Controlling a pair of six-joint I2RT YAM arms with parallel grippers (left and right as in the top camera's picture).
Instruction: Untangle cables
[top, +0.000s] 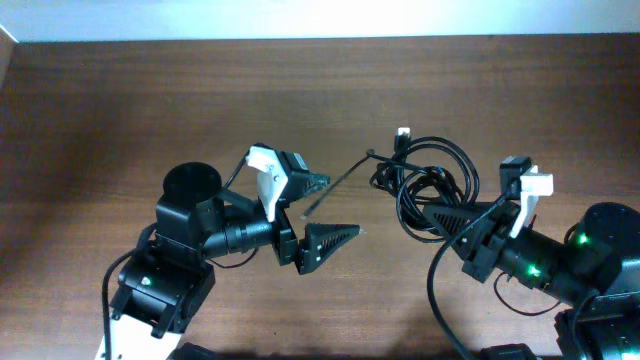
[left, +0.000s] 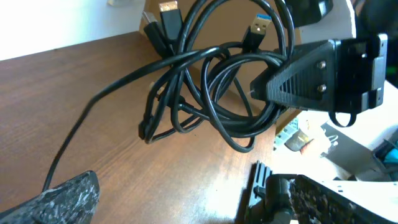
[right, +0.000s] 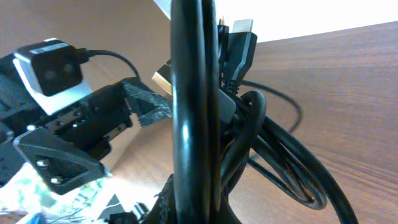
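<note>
The cables (top: 425, 185) are several thin black cords bunched in a looping knot right of the table's middle, with a white plug (top: 403, 132) at the far end. My right gripper (top: 447, 214) reaches into the bunch from the right and is shut on the cables (right: 193, 124), which loop behind an upright black band close to its camera. In the left wrist view the knot (left: 211, 87) shows a gold USB plug (left: 166, 9) and a blue one (left: 258, 28). One loose strand (left: 93, 102) runs to my left gripper (top: 322, 212), which is wide open (left: 180, 205).
The brown wooden table (top: 150, 100) ends at a white wall along the back. The right gripper's finger (left: 311, 74) crosses the left wrist view at the right. The left arm and its camera (right: 56, 68) show in the right wrist view at the left.
</note>
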